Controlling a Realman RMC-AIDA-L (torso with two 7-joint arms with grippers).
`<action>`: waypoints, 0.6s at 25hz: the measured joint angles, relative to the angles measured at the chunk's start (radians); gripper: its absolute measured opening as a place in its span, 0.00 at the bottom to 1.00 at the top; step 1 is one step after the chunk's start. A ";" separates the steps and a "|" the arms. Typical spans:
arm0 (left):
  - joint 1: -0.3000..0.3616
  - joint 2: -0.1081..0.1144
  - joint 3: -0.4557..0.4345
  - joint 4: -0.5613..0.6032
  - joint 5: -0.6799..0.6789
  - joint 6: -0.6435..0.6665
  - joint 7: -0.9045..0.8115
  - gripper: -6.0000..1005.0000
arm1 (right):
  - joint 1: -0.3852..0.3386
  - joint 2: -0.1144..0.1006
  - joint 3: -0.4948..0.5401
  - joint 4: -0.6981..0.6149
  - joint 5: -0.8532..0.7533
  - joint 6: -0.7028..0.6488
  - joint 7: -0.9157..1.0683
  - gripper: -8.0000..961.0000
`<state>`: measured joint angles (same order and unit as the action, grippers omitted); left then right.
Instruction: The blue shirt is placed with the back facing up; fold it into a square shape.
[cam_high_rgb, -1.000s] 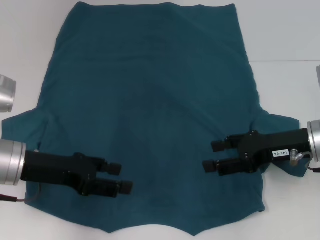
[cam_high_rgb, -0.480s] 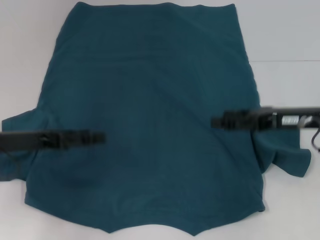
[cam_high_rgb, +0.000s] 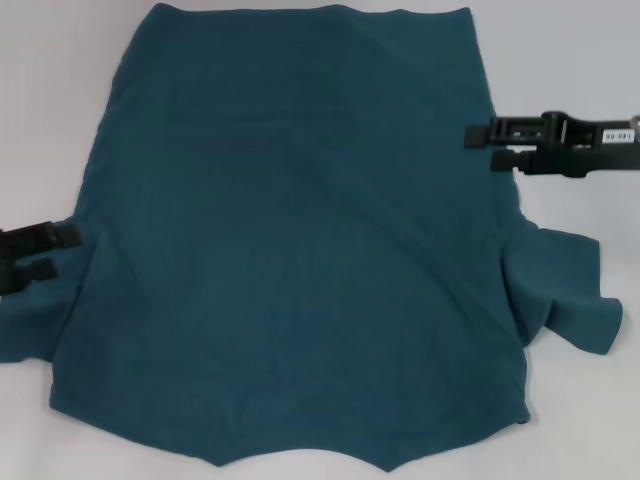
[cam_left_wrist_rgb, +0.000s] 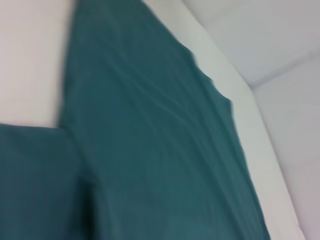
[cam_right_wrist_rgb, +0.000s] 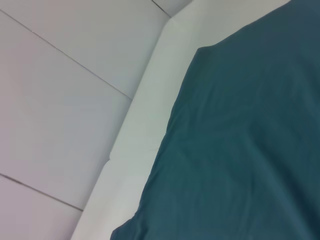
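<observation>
While its two black fingers (cam_high_rgb: 481, 146) are standing apart with nothing between them, the right gripper (cam_high_rgb: 482, 146) is hovering at the right-hand side edge of the large, plain dark teal-blue short-sleeved T-shirt of soft knit cloth (cam_high_rgb: 300, 240), its fingertips reaching just over that edge and its black body stretching away to the right above the white surface (cam_high_rgb: 580, 60). At the opposite side the left gripper (cam_high_rgb: 68, 250) is showing only its two black fingers (cam_high_rgb: 55, 236) at the picture's left border, likewise spread and empty, their tips lying next to the shirt's left side over the left sleeve. The shirt itself is lying spread flat and unfolded on the surface, hem at the far end and collar end at the near end, filling most of the head view. Its left sleeve is lying flat and pointing outward, while the right sleeve is sitting bunched and rumpled with a curled edge. In the left wrist view the teal cloth (cam_left_wrist_rgb: 150, 165) is covering the pale surface along a sleeve and side edge; in the right wrist view a corner of the cloth (cam_right_wrist_rgb: 250, 150) is lying near the surface's raised white rim.
</observation>
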<state>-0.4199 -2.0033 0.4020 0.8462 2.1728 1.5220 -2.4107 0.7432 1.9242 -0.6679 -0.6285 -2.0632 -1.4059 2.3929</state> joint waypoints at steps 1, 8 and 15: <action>0.007 0.002 -0.005 -0.003 -0.001 -0.008 -0.004 0.75 | 0.012 -0.015 -0.008 0.016 0.000 0.002 0.008 0.84; 0.048 0.008 -0.029 -0.028 0.002 -0.107 -0.012 0.75 | 0.033 -0.037 -0.065 0.025 -0.001 0.035 0.047 0.83; 0.061 0.009 -0.026 -0.062 0.003 -0.202 0.030 0.75 | 0.030 -0.037 -0.069 0.029 -0.002 0.036 0.048 0.83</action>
<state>-0.3585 -1.9946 0.3759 0.7844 2.1759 1.3204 -2.3810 0.7736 1.8868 -0.7364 -0.5993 -2.0648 -1.3703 2.4406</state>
